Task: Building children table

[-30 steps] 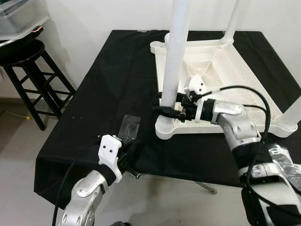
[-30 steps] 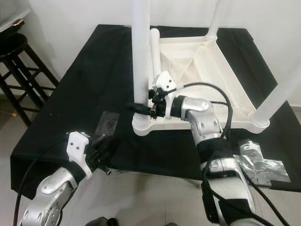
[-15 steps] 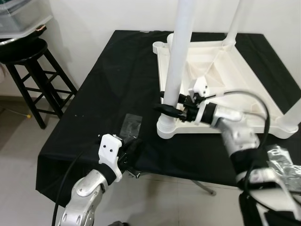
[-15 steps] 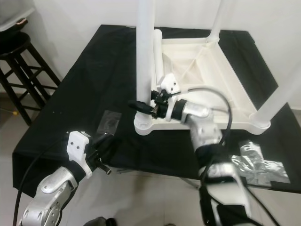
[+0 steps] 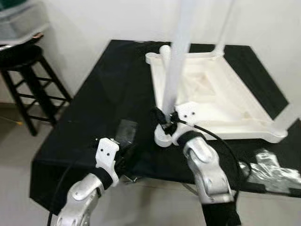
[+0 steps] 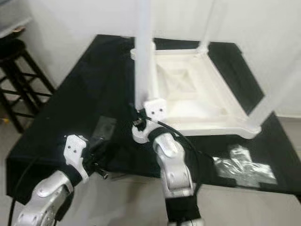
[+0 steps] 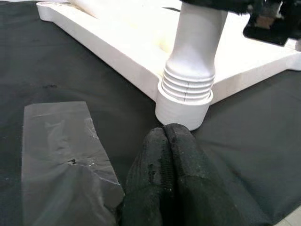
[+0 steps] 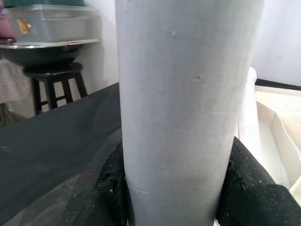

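- Here the right gripper [image 5: 165,123] clamps the near-left table leg [image 5: 175,75] low down, a finger [image 8: 101,188] on each side of the tube; the leg stands upright, long axis vertical, so any turning goes round that axis
- The leg's ribbed base sits in the corner socket [image 7: 181,109] of the upturned white tabletop [image 5: 221,101], which lies on the black cloth [image 5: 103,94], right of centre
- The left gripper [image 7: 170,155], fingers pressed together and empty, rests on the cloth just near of that socket, beside a clear plastic bag [image 7: 61,141]
- Crumpled plastic wrap [image 5: 273,170] lies near right; a black stool [image 5: 26,70] stands far left, clear of the work
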{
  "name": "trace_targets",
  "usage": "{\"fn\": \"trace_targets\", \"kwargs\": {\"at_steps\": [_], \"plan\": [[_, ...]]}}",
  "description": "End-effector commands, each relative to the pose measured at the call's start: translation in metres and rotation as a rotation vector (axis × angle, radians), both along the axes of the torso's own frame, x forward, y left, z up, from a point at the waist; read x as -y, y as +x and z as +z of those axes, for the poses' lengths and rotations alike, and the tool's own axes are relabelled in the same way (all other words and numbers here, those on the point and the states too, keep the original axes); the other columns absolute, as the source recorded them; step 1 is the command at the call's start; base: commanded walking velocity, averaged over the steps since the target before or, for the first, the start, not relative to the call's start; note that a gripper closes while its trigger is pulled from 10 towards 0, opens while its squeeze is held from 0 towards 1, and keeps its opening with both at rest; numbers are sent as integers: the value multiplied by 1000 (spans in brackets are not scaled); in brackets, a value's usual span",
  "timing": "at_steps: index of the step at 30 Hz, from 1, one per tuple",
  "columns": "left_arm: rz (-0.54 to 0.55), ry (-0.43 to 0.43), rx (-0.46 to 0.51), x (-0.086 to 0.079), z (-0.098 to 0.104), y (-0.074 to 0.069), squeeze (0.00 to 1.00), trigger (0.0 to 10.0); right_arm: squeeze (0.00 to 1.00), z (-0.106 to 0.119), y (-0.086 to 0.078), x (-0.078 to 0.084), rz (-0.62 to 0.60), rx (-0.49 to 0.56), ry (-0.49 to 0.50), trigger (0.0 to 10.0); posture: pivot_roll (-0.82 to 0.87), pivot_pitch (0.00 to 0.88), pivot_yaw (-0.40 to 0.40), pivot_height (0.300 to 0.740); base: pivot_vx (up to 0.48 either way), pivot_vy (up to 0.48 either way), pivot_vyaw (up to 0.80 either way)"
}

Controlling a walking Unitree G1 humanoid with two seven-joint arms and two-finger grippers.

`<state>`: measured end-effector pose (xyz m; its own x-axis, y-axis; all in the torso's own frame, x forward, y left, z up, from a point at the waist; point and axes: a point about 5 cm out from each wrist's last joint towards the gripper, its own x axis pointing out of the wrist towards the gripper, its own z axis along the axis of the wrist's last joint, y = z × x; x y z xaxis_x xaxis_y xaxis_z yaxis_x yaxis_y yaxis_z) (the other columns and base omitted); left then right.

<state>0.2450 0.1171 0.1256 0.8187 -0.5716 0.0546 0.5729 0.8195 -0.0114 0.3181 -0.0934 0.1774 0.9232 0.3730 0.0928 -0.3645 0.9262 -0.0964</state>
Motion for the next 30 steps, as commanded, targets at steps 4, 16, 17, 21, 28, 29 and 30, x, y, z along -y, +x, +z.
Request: {"fn": "trace_targets", "kwargs": {"at_steps": [4,16,17,21,28,29,30], "plan": [[-55,-7,-4,1,0,-6,0,10000,1000,-21,8,8,107,-170,14,10000,54,138,22,740,0,0,0],[-190,41,-13,2,0,-10,0,10000,0,-8,30,28,483,-120,-103,10000,93,112,10,740,0,0,0],[-208,60,-12,1,0,-11,0,10000,0,-6,31,28,510,-118,-107,10000,93,112,10,740,0,0,0],[-245,66,10,-3,3,-13,0,10000,0,5,41,32,569,-111,-111,10000,103,105,4,740,0,0,0],[-211,29,61,-16,4,-10,0,10000,0,18,51,32,705,-106,-104,9686,107,100,-7,740,0,0,0],[-210,14,77,-17,6,-10,0,10000,0,18,51,33,717,-107,-110,0,109,99,-8,740,0,0,0],[-210,14,77,-17,6,-10,0,10000,0,18,51,33,717,-107,-110,0,109,99,-8,740,0,0,0]]}}
